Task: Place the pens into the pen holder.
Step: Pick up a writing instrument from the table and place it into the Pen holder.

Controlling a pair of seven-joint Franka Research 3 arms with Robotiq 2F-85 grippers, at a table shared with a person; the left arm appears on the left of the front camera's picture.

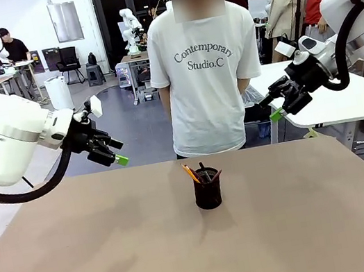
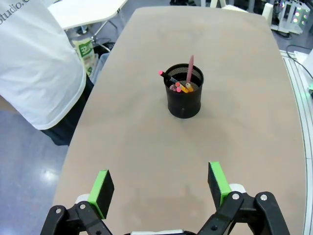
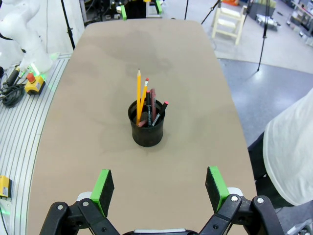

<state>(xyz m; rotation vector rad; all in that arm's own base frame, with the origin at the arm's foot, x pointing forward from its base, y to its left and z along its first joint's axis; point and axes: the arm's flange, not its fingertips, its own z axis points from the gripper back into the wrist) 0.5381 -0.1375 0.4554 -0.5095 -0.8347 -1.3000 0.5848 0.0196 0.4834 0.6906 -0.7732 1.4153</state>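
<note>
With the pens standing inside the holder at mid-table, both the left gripper and right gripper hang open and empty above the table, so the task looks done and no further move seems needed.

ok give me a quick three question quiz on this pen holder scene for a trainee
1. True or false: the pens stand inside the pen holder.
2. Which claw holds something?
A. the left claw
B. the right claw
C. neither
3. Fill in: the pen holder stands on the table, ____ of the person in the white T-shirt.

Key
1. True.
2. C: both claws hang open and empty above the table, one at each side.
3. In front.
</note>
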